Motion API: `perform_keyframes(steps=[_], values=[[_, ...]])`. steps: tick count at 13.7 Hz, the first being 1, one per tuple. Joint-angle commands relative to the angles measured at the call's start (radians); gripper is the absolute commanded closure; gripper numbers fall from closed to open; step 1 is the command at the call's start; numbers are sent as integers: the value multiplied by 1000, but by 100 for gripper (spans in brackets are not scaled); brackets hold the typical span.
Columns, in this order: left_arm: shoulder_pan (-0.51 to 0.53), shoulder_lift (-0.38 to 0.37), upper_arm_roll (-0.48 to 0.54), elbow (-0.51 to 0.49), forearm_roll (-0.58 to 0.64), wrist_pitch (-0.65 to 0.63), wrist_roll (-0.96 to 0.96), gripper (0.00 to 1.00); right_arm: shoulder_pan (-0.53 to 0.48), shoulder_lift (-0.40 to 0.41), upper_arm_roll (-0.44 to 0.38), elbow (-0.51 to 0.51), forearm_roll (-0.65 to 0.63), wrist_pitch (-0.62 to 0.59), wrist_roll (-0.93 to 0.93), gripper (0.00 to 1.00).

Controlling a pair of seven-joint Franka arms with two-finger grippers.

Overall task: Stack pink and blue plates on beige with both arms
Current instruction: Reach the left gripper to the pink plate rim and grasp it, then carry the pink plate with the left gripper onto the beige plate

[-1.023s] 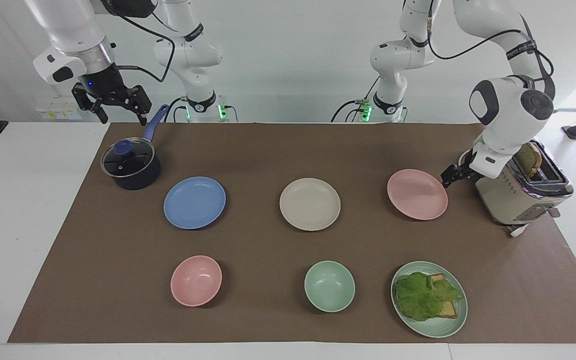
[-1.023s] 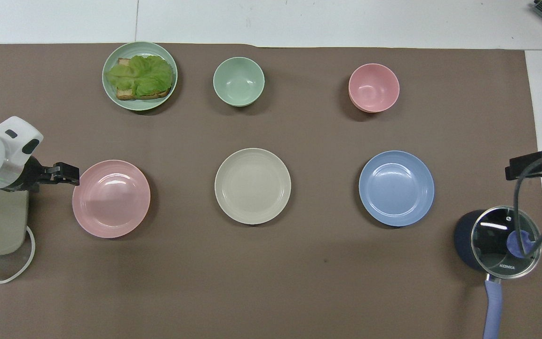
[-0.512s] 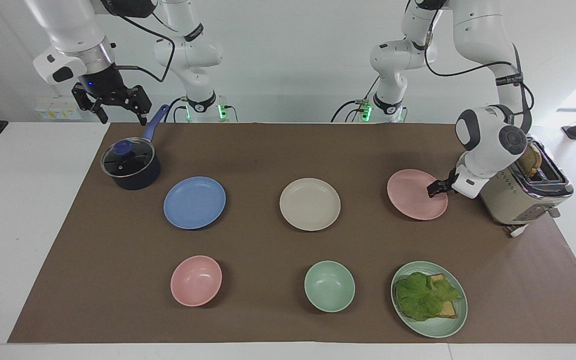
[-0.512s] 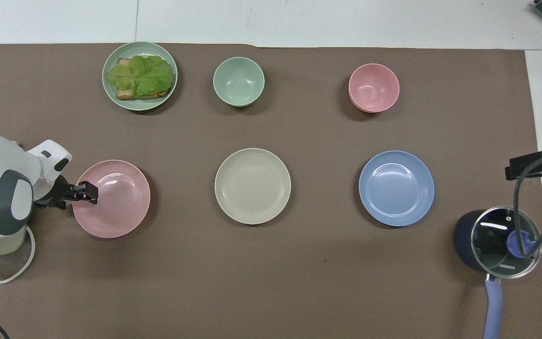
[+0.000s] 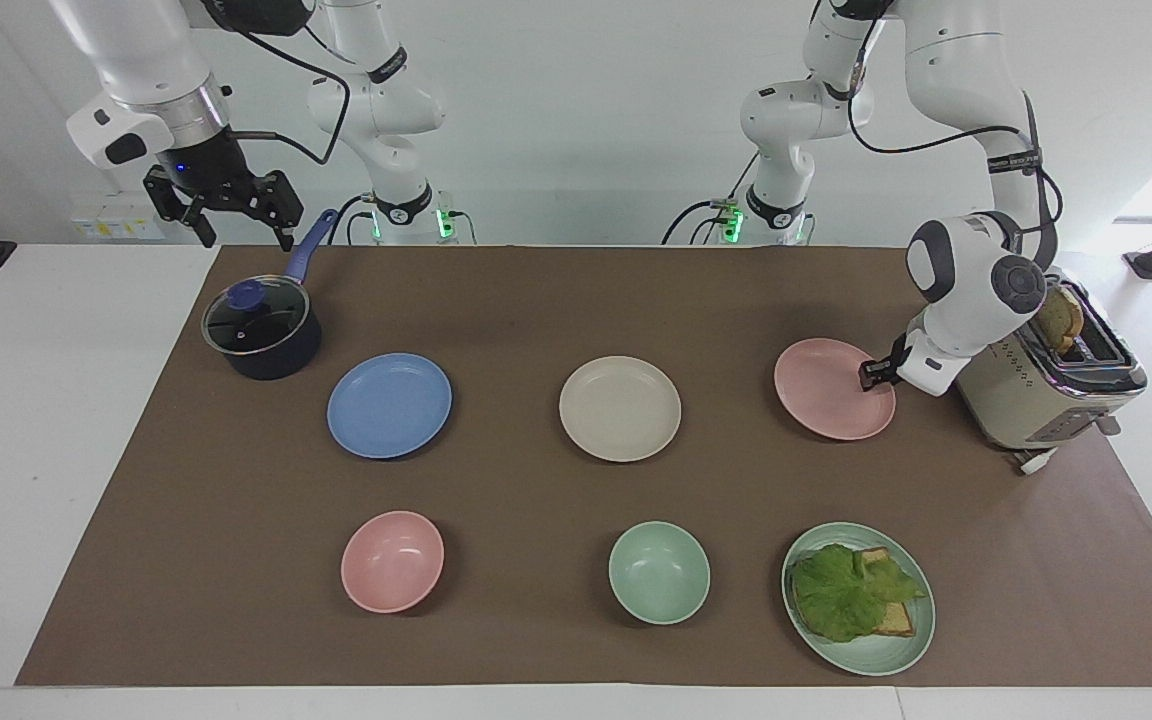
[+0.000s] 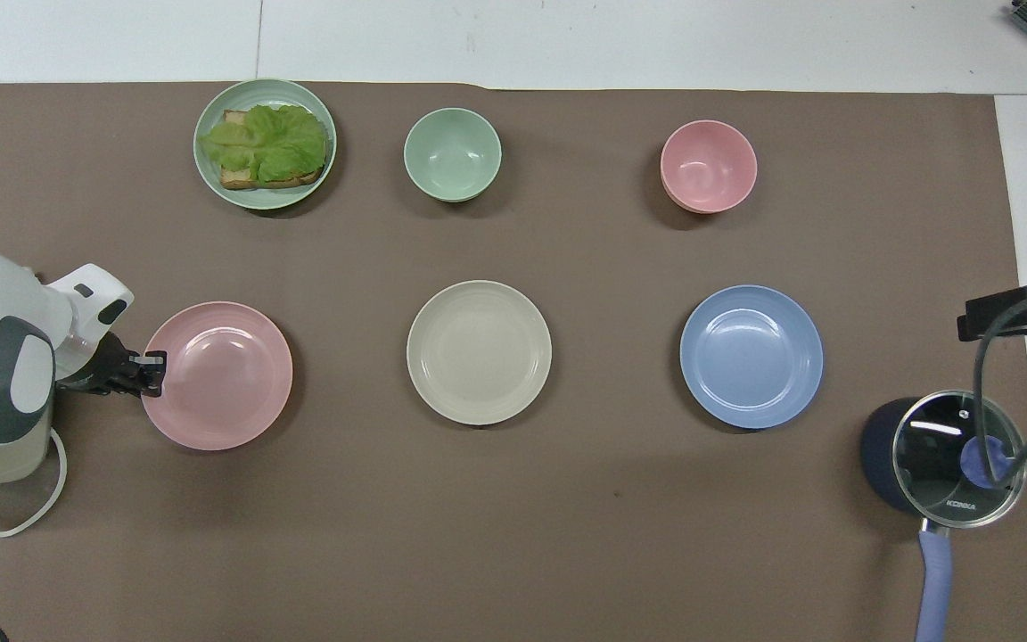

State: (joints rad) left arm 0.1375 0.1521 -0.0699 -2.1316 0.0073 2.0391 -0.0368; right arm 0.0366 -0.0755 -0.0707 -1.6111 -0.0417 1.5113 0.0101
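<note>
The pink plate (image 5: 826, 400) (image 6: 224, 379) lies on the brown mat toward the left arm's end of the table. My left gripper (image 5: 871, 376) (image 6: 155, 370) is shut on its rim, on the side next to the toaster. In the middle of the row lies the beige plate (image 5: 620, 408) (image 6: 479, 352) with nothing on it. The blue plate (image 5: 389, 405) (image 6: 751, 357) lies beside it toward the right arm's end. My right gripper (image 5: 247, 240) hangs open in the air over the mat's edge by the pot and holds nothing.
A dark pot with a glass lid (image 5: 261, 330) stands near the blue plate. A beige toaster (image 5: 1046, 385) with bread stands right beside the left gripper. Farther from the robots are a pink bowl (image 5: 392, 560), a green bowl (image 5: 658, 572) and a green plate of lettuce and toast (image 5: 858, 598).
My left gripper moved in from beside the toaster onto the pink plate's rim and closed on it. The plate shifted slightly toward the beige plate. The right arm waits unmoved.
</note>
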Motion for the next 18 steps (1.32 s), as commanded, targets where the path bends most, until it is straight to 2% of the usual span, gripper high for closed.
perform_keyframes(steps=[1, 4, 7, 11, 14, 18], values=[[4, -3, -4, 97, -36, -155, 35, 100, -7, -10, 3, -12, 23, 15, 7, 0], [-1, -5, -4, 225, -113, -318, 52, 100, -6, -10, 3, -12, 23, 14, 8, 0], [-4, -25, -8, 231, -219, -335, 52, 100, -6, -10, 3, -12, 23, 15, 7, 0], [-68, -34, -27, 208, -401, -277, 87, 100, -7, -10, 5, -12, 23, 15, 7, 0], [-154, -61, -27, 150, -476, -186, 71, 100, -6, -10, 3, -12, 23, 15, 7, 0], [-307, -62, -27, 109, -504, -65, -69, 100, -7, -10, 3, -12, 22, 14, 7, 0]])
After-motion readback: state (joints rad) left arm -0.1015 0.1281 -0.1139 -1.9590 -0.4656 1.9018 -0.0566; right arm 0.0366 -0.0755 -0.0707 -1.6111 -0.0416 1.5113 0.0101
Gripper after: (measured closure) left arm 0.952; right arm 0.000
